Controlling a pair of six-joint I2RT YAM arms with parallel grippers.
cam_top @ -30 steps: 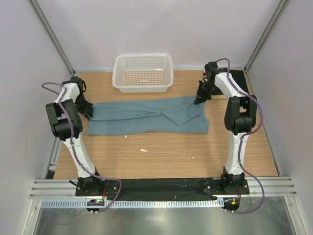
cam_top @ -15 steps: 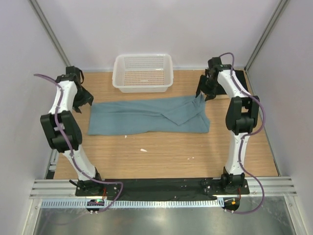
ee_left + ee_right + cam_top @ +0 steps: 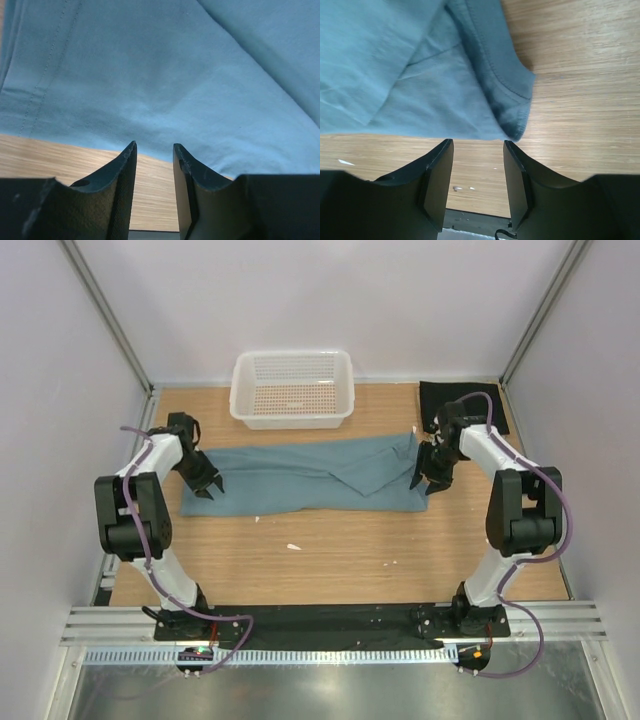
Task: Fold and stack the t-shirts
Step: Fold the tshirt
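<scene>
Presently the teal-blue t-shirt (image 3: 310, 475) is laid as a long band across the bench (image 3: 340, 550), nearer its far edge. The left gripper (image 3: 205, 485) and right gripper (image 3: 428, 480) are held part-open, empty, at its ends; the near hem is probably to be pinched next for folding.
</scene>
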